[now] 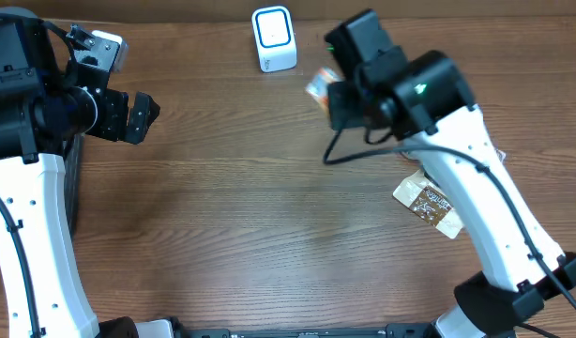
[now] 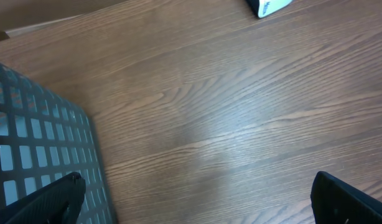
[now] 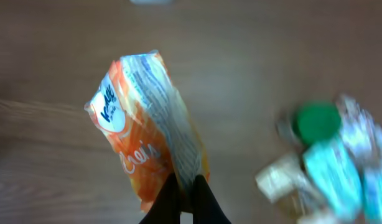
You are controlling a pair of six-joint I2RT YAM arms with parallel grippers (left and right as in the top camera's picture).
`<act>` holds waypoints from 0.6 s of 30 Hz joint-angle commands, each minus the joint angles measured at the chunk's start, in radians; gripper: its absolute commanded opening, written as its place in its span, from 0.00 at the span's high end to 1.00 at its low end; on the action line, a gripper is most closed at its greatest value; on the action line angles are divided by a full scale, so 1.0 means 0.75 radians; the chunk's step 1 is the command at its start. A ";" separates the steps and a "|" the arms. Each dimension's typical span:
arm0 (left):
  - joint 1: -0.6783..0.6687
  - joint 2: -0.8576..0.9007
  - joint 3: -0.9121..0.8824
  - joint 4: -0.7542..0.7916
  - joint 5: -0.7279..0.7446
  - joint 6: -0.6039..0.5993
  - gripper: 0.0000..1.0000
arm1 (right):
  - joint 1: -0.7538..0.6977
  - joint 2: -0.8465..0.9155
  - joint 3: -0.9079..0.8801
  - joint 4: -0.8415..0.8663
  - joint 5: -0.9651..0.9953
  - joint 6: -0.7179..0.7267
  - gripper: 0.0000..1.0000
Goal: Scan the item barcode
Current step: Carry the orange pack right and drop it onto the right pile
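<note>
My right gripper (image 3: 186,186) is shut on the bottom edge of an orange and white snack packet (image 3: 147,130), held up above the table. In the overhead view the packet (image 1: 319,86) peeks out left of the right arm, a short way right of the white and blue barcode scanner (image 1: 274,38) at the table's far edge. A corner of the scanner (image 2: 269,7) shows at the top of the left wrist view. My left gripper (image 1: 141,116) hangs open at the far left over bare wood, nothing between its fingers (image 2: 51,199).
A pile of other packets lies at the right, including a brown one (image 1: 429,203) and, in the right wrist view, a green-capped item (image 3: 317,121) and teal wrappers (image 3: 334,168). A grey mesh basket (image 2: 35,149) stands at the left edge beside the left arm.
</note>
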 commanded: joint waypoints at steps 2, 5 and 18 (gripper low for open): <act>-0.009 0.002 0.021 0.001 0.005 0.030 0.00 | -0.160 0.041 -0.063 -0.097 0.022 0.253 0.96; -0.009 0.002 0.021 0.001 0.005 0.030 0.00 | -0.299 0.041 -0.137 -0.129 0.024 0.281 0.96; -0.009 0.002 0.021 0.001 0.005 0.030 0.00 | -0.768 0.041 -0.684 0.110 0.023 0.283 0.96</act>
